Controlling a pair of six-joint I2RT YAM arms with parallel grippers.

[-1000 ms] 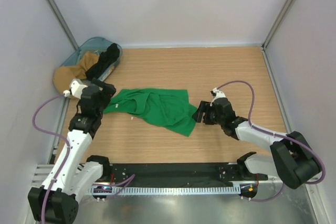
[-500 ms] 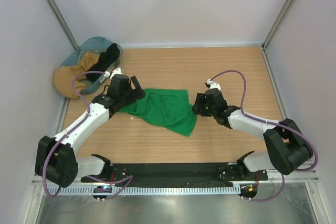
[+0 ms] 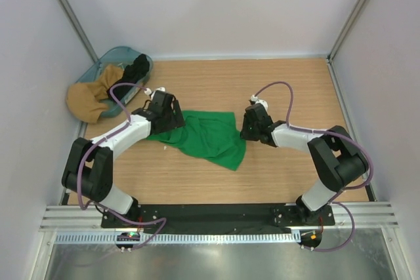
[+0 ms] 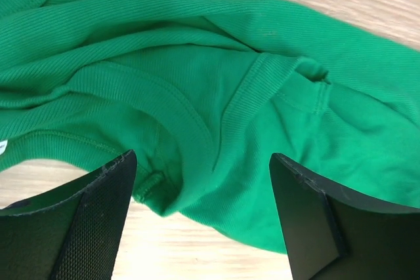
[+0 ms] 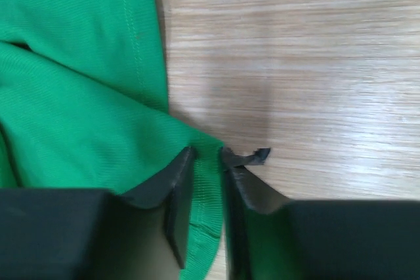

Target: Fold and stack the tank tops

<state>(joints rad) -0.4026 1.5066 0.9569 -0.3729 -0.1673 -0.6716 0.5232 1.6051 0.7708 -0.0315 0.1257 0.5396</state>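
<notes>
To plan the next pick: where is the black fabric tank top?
Top view: the black tank top lies far left, in the blue plastic bin beside a tan cloth.

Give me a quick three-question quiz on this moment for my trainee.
1. True or false: the left gripper is clamped on the green tank top.
2. Where is the black tank top? A) in the blue bin B) atop the green one C) under it
3. Fill in: the right gripper pinches the green tank top's ____.
Key: 1 false, its jaws stand open over it. 2 A. 3 hem corner.
</notes>
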